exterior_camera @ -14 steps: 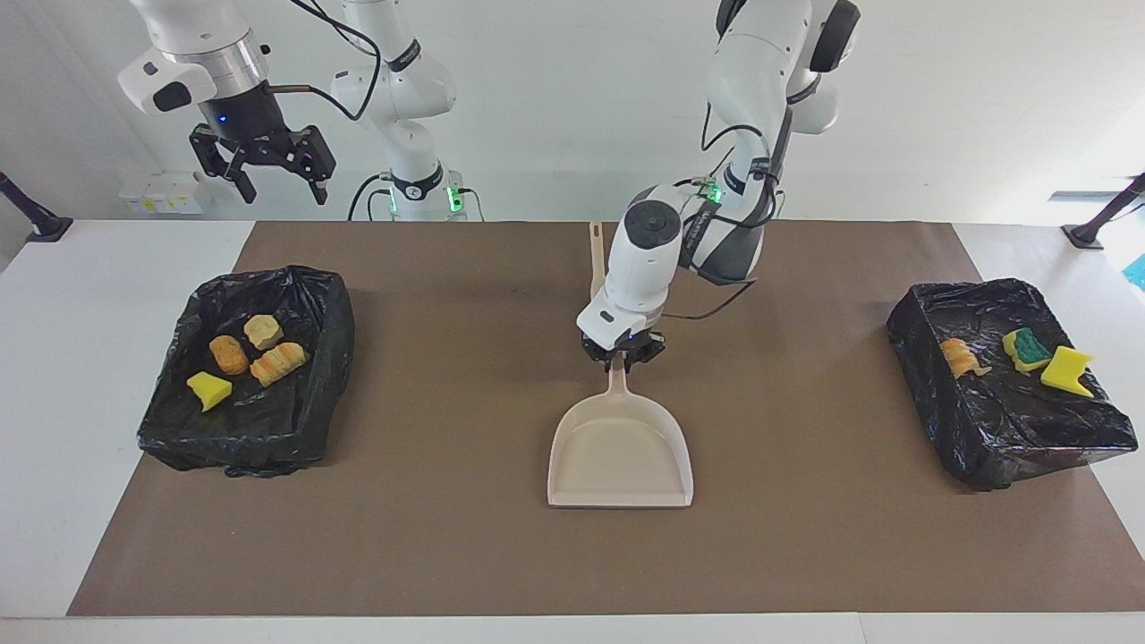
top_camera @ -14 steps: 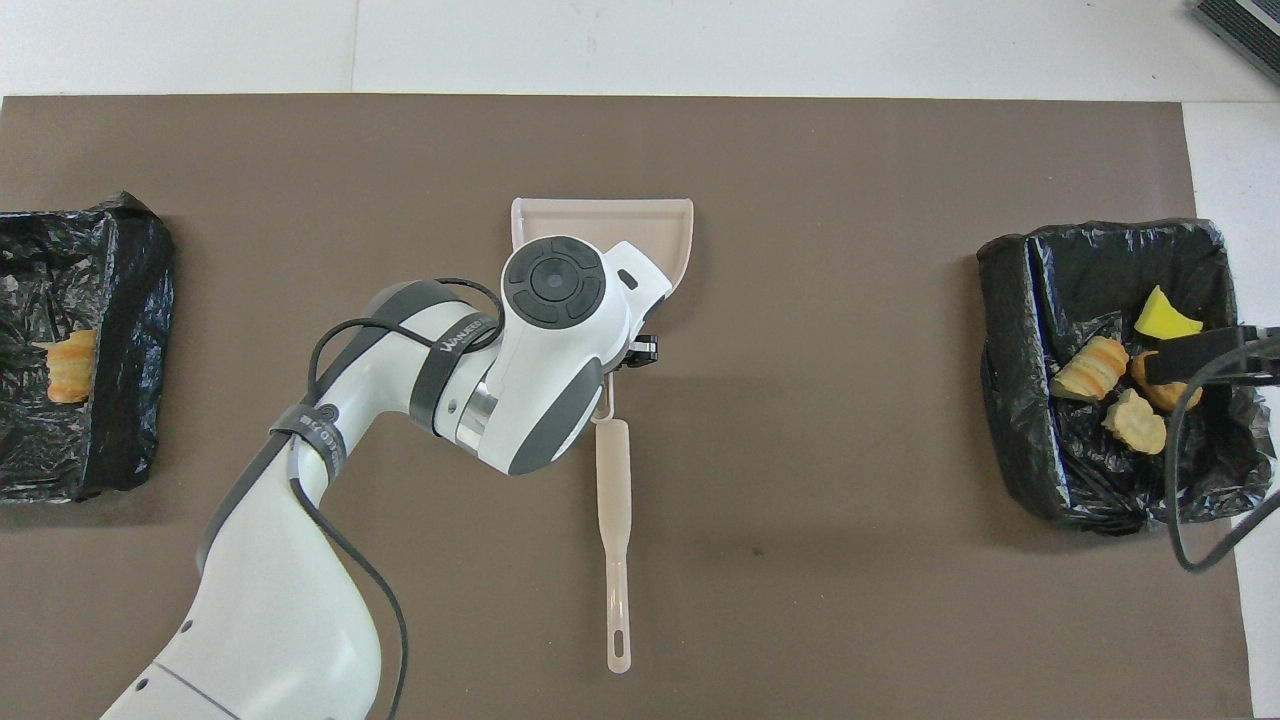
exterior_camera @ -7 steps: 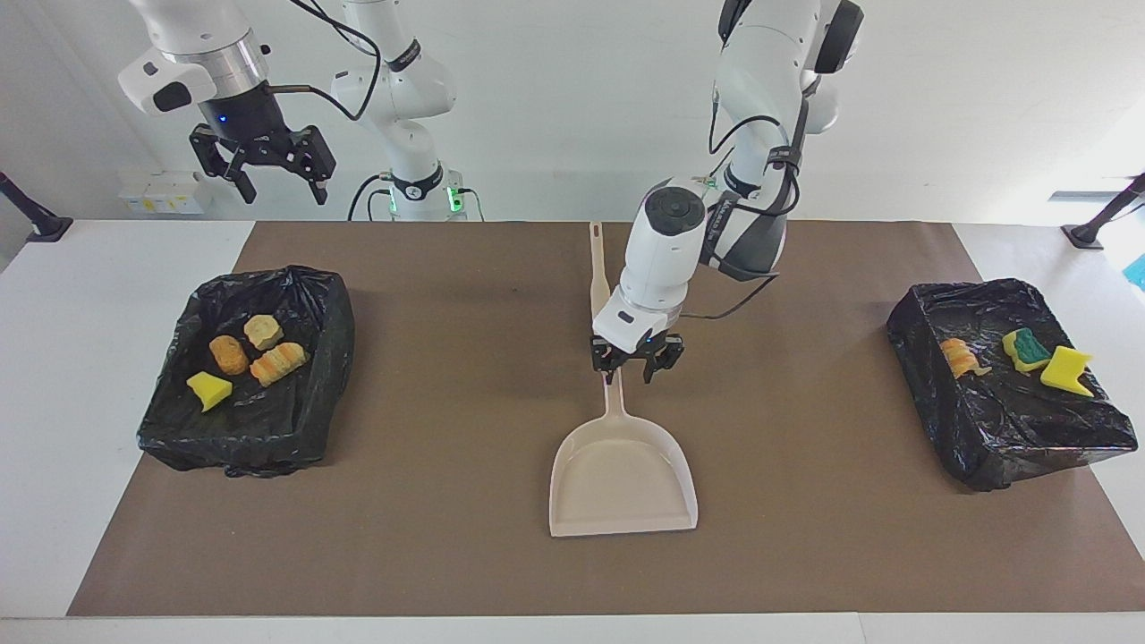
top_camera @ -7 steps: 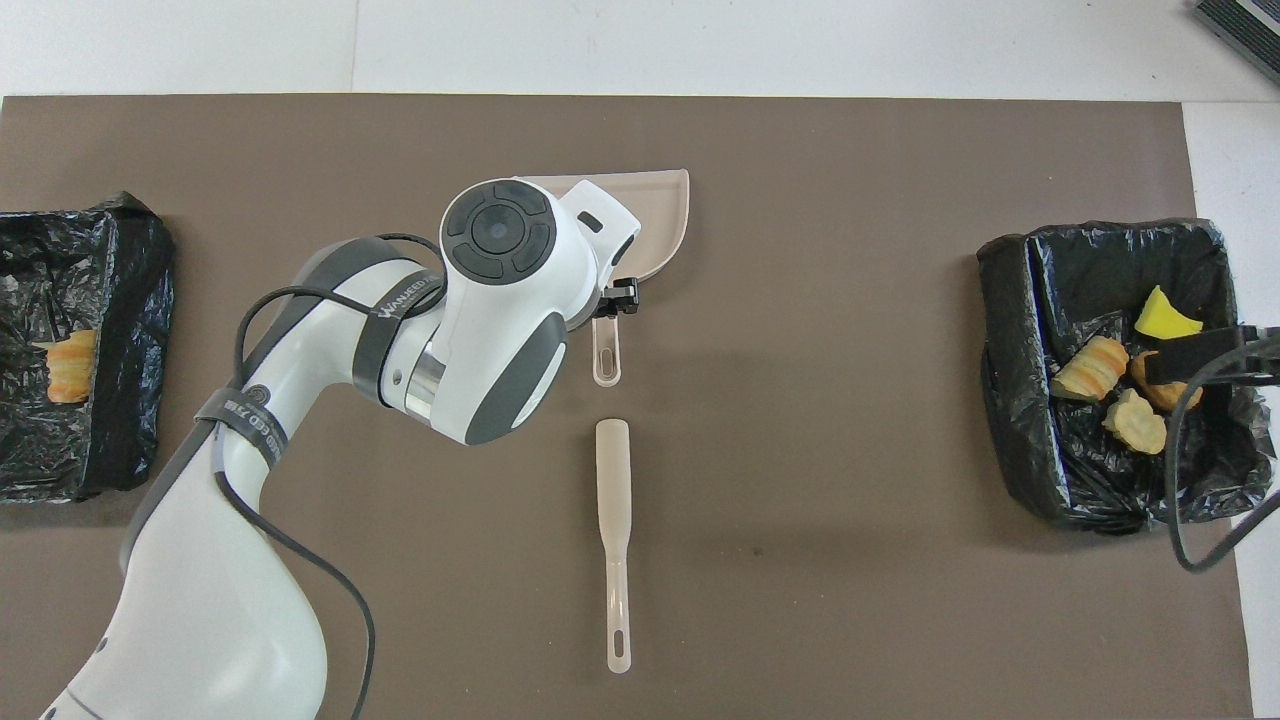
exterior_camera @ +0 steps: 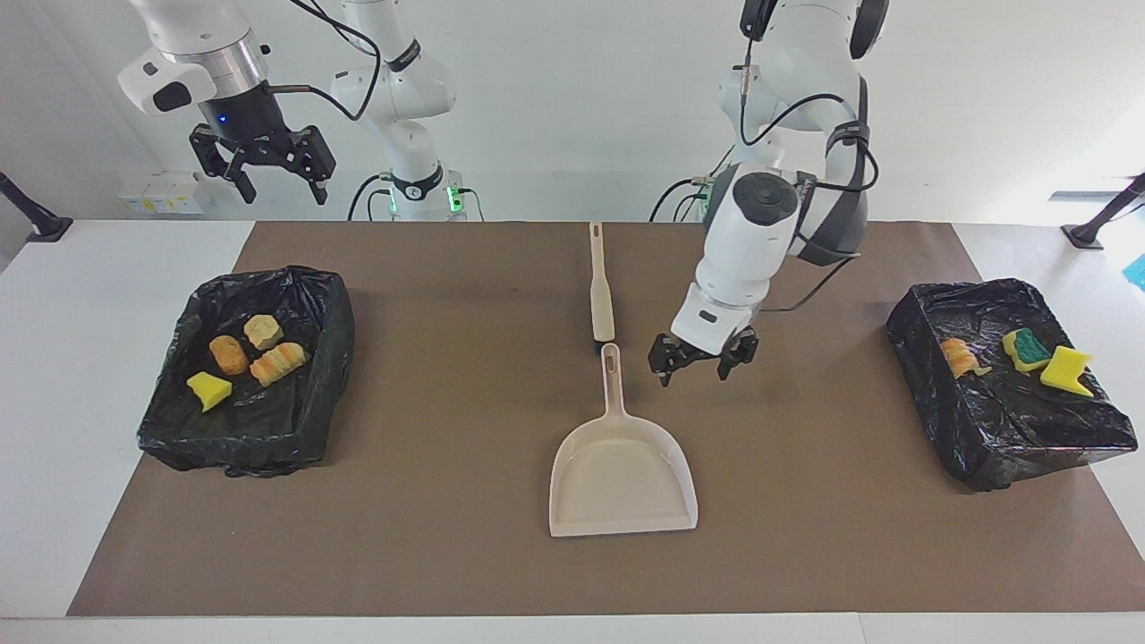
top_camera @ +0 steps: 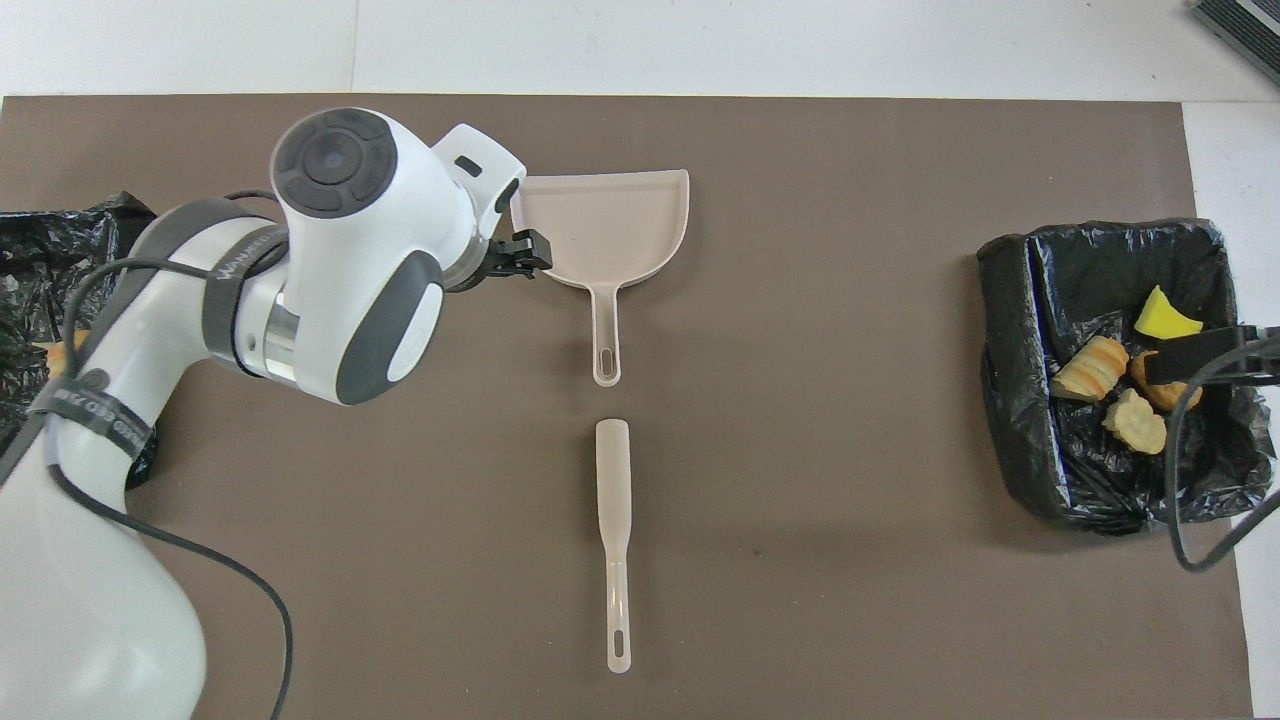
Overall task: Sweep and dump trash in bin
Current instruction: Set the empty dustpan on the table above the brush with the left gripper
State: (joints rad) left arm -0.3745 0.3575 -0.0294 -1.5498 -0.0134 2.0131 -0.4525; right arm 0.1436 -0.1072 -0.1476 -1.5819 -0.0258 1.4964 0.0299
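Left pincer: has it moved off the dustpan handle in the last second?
Yes. The left pincer, open and empty, has lifted off the dustpan handle and swung toward the left arm's end of the table; the brush has stayed put.

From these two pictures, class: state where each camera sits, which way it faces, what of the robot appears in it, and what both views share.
Facing view: high across the table, looking at the robots; both arms show, left gripper open over the mat, right gripper open, waiting raised.
Overhead view: above the robots' end, looking steeply down; the left arm fills its left side, left gripper beside the dustpan.
Shared: dustpan, hand brush, trash in bag-lined bins.
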